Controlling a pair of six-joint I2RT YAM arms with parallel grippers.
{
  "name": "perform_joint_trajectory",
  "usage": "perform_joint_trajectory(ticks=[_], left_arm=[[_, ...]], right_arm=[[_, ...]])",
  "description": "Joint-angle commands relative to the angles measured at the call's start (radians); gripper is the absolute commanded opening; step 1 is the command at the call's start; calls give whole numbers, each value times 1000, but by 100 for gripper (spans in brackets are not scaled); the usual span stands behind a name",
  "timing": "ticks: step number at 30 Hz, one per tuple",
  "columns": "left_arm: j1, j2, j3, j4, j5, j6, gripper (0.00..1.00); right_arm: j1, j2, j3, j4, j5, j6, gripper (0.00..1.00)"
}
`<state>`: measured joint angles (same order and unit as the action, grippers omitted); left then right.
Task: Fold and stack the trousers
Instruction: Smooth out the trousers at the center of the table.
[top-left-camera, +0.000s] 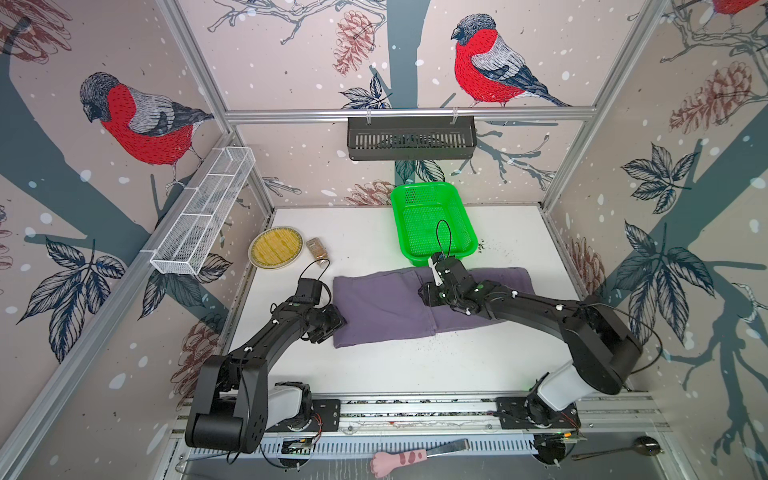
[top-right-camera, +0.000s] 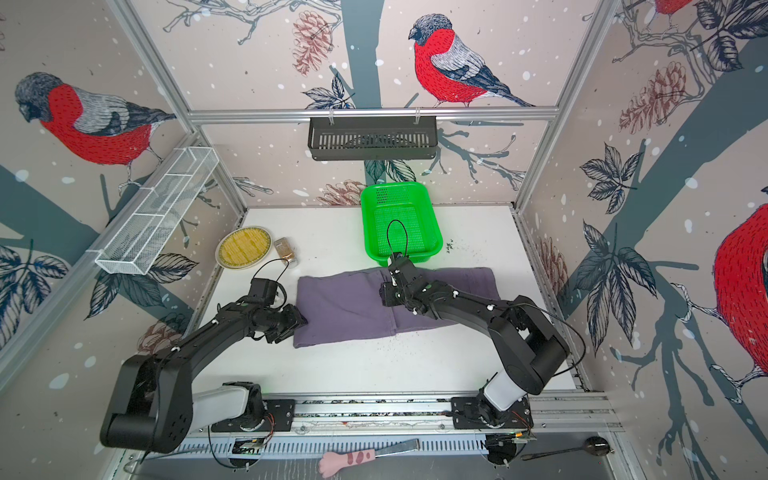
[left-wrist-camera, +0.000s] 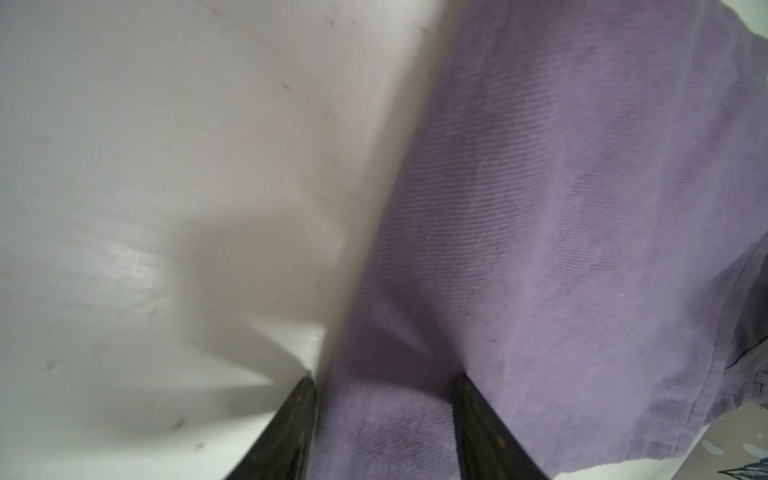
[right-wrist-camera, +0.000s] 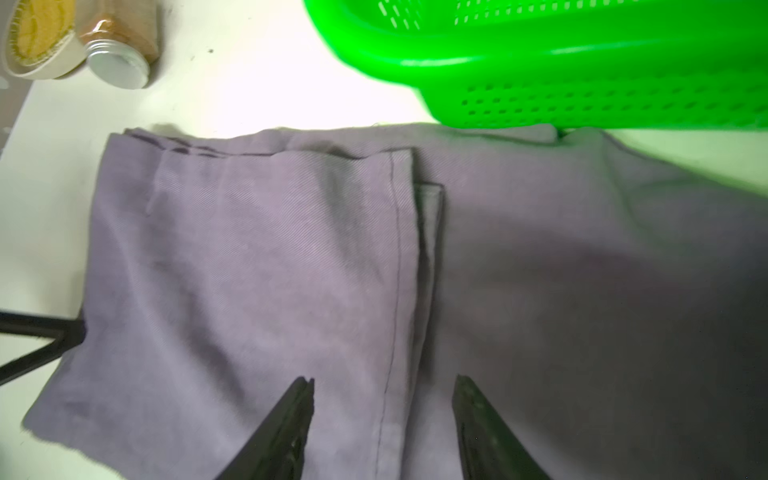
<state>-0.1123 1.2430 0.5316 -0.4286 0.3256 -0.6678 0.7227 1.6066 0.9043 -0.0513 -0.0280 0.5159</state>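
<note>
The purple-grey trousers (top-left-camera: 382, 307) (top-right-camera: 345, 307) lie folded in a flat band across the middle of the white table, one layer lapped over the other with a stitched hem (right-wrist-camera: 395, 270) on top. My left gripper (top-left-camera: 334, 322) (left-wrist-camera: 384, 380) is low at the trousers' left edge. It is open, one finger over bare table and one over the cloth (left-wrist-camera: 540, 208). My right gripper (top-left-camera: 424, 291) (right-wrist-camera: 382, 380) hovers over the middle of the trousers, open, its fingers on either side of the hem. Nothing is held.
A green perforated basket (top-left-camera: 432, 224) stands just behind the trousers, almost touching their far edge. A plate (top-left-camera: 276, 248) and a lying spice jar (top-left-camera: 318, 251) are at the back left. Dark crumbs (top-left-camera: 482, 245) dot the table. A wire rack (top-left-camera: 203, 212) hangs on the left wall.
</note>
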Motion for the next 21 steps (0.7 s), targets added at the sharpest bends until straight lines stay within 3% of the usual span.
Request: perform_joint_trajectory(ticks=[1,8,13,17,21], left_arm=[[-21,3,-12,1,14,-27,55],[-29,10,-13,-7,-7,-38,55],[-29,-11,-1,-15,-7,-40,48],[-27,-20,2,-6,5,-44,33],[-27,-13,-6,10,20,-47,27]], right_arm=[[-22,51,42,36,-20,-34,56],[-25,174,105,85,-42,-62,55],[-26,243,128,97,-52,-80,52],[-21,267,150,112,-65,-98,44],[-20,305,183,106,-64,-98,38]])
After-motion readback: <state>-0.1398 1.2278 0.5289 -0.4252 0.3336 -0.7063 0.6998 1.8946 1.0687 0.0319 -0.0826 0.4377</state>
